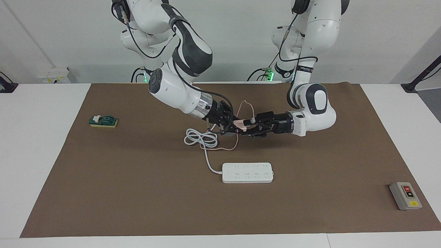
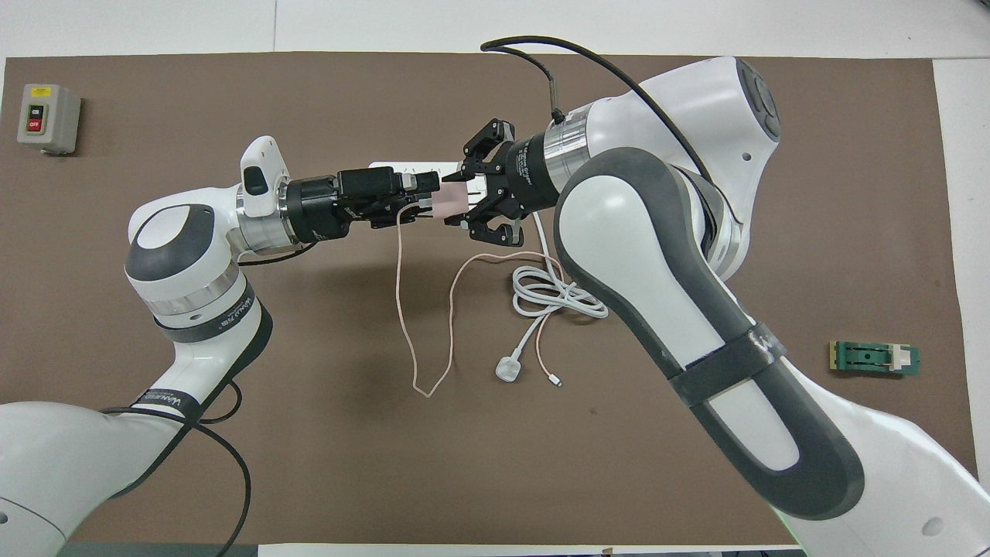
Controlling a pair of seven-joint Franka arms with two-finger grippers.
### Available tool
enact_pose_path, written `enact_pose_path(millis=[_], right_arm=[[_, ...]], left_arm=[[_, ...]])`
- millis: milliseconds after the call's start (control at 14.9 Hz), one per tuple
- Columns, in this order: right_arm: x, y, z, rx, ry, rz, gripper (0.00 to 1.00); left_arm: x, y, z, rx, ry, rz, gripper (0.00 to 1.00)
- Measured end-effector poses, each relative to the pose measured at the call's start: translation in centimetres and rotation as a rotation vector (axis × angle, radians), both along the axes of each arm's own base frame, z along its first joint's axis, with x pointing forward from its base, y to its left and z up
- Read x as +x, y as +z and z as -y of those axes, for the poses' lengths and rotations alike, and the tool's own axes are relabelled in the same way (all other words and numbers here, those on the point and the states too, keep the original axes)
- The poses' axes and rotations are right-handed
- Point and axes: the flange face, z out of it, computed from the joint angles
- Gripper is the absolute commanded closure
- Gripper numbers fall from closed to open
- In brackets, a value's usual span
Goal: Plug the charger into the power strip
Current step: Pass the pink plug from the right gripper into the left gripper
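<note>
Pink charger (image 1: 240, 123) clamped in right jaws, raised above mat, left jaws meeting it, grip unclear.

A white table (image 1: 41, 144) is carrying a brown mat (image 1: 137, 193) covering most of its top. Lying on the mat are a long flat white power strip (image 1: 247, 172) with its thick white cord (image 1: 201, 138) coiling nearer the robots, a grey button box (image 1: 405, 195), and a small green block (image 1: 103, 121), possibly a connector.
</note>
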Motion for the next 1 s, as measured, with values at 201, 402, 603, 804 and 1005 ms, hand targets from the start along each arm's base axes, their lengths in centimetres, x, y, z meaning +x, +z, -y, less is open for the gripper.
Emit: enact_pose_path(millis=[201,402,603,804,1005], right_arm=[[0.0,0.0,0.1,0.000,-0.001,0.000,1.00],[0.1,0.0,0.1,0.000,-0.002,0.000,1.00],[0.1,0.0,0.1,0.000,-0.002,0.000,1.00],[0.1,0.0,0.1,0.000,-0.003,0.000,1.00],[0.1,0.0,0.2,0.000,-0.004,0.000,1.00]], left_arm=[[-0.1,-0.2,0.0,0.004,-0.004,0.001,0.33],[-0.7,-0.9,0.3,0.009,-0.010,-0.004,0.32],[-1.2,-1.5,0.7,0.012,-0.019,-0.008,0.32],[-1.2,-1.5,0.7,0.012,-0.020,-0.008,0.33],[-1.2,-1.4,0.7,0.012,-0.020,-0.005,0.34]])
